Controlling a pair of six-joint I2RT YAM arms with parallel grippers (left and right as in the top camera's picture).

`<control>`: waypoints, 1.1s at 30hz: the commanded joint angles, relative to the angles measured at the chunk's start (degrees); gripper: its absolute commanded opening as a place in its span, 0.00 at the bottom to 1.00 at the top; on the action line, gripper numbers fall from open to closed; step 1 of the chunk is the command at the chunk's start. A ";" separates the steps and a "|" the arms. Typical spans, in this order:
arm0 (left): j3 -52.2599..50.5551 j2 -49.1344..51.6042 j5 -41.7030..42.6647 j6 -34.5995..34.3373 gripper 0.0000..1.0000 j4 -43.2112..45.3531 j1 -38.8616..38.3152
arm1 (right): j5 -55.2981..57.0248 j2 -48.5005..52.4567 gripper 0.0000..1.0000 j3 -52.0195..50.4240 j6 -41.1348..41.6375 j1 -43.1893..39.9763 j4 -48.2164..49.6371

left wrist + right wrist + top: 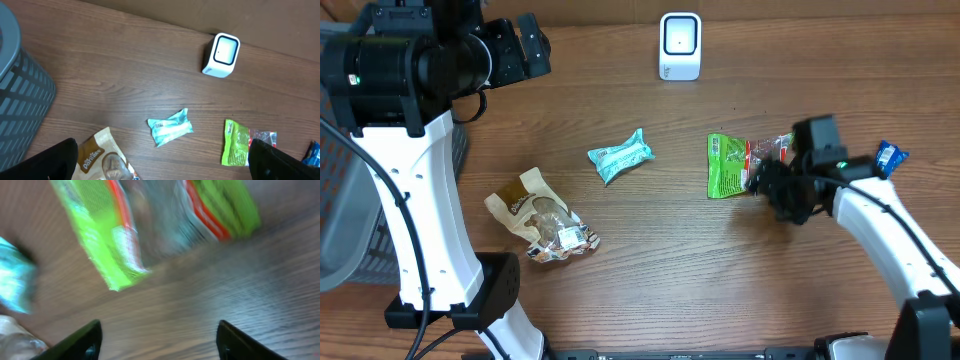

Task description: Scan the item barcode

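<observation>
You are at the pick-up step. Your right claw (160, 326) is low over the table, its fingers apart with nothing between them. The green snack packet (125, 245) lies flat just beyond the tips. Next, move forward until the jaws straddle its edge, close, then carry it to the white scanner (680, 45) at the far edge.

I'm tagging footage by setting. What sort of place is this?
Probably a lab bench staged as a mock checkout: a wooden table with a small white barcode scanner, loose snack packets and a grey bin alongside.
</observation>
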 commanded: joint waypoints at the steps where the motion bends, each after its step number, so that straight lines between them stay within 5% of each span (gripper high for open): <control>1: -0.07 -0.02 -0.20 1.07 1.00 0.11 -0.11 | 0.48 -0.33 0.63 -5.88 2.54 0.13 8.57; 9: -0.07 -0.02 -0.20 1.07 1.00 0.11 -0.11 | 22.86 -0.28 0.55 -10.08 -1.09 0.13 24.41; 17: -0.07 -0.02 -0.20 1.07 1.00 0.11 -0.11 | 23.80 0.11 0.57 -9.94 -14.97 0.07 42.58; 20: -0.07 -0.02 -0.20 1.07 1.00 0.11 -0.11 | 13.86 -0.37 0.75 -6.43 -12.66 -0.98 38.23; 22: -0.07 -0.02 -0.20 1.07 1.00 0.11 -0.11 | 7.02 -0.94 1.00 -1.64 -3.56 -2.54 26.32; 27: -0.07 -0.02 -0.17 1.07 1.00 0.11 -0.11 | -0.33 0.00 1.00 -0.59 5.53 -2.71 12.09; 33: -0.07 -0.02 -0.20 1.07 1.00 0.11 -0.11 | 4.22 5.20 1.00 -5.62 8.26 -2.71 21.59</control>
